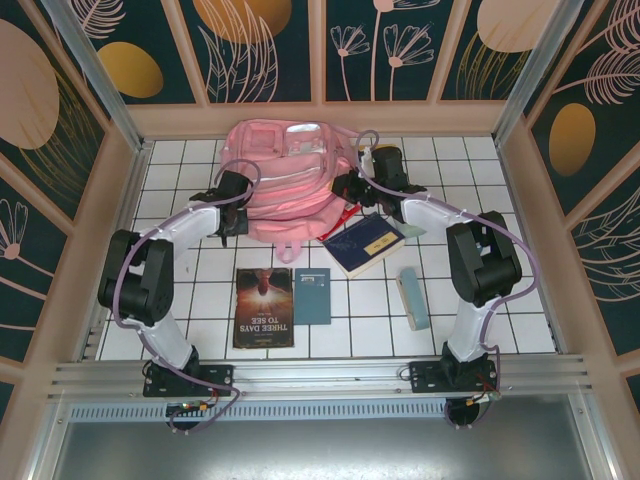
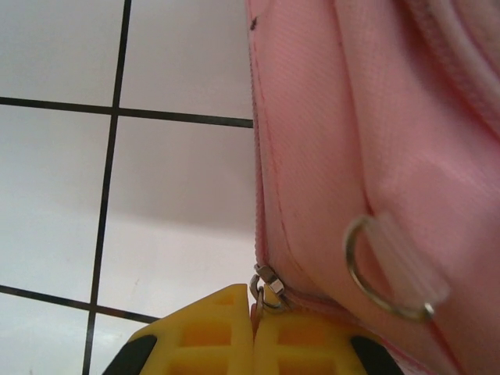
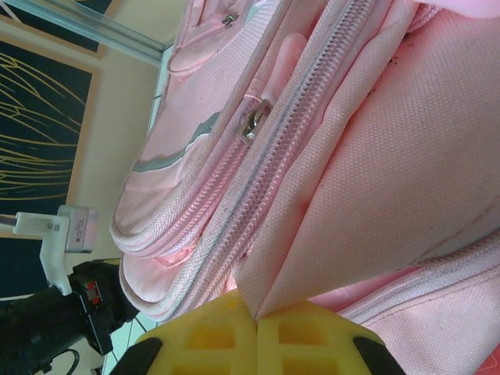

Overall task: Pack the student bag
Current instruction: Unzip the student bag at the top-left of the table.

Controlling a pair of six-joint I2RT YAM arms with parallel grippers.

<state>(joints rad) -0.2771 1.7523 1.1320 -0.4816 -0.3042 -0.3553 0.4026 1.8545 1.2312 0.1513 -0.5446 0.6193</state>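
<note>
White-tiled table (image 1: 380,330), leaf-patterned walls (image 1: 270,50) behind. Pink student bag (image 1: 285,180) lies far centre, between both arms. Soft, floppy fabric; likely sags unless gripped at zipper or seam. Metal zipper pull (image 2: 266,283) clamped by left gripper (image 2: 254,332); right gripper (image 3: 256,328) pinching fabric fold (image 3: 262,289). Wrist views reveal grips; overhead shows books (image 1: 264,307) waiting nearby.

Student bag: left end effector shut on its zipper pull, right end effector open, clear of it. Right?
No. Right wrist view: the right end effector is shut, pinching a fold of the student bag. The left end effector is shut on its zipper pull.
</note>
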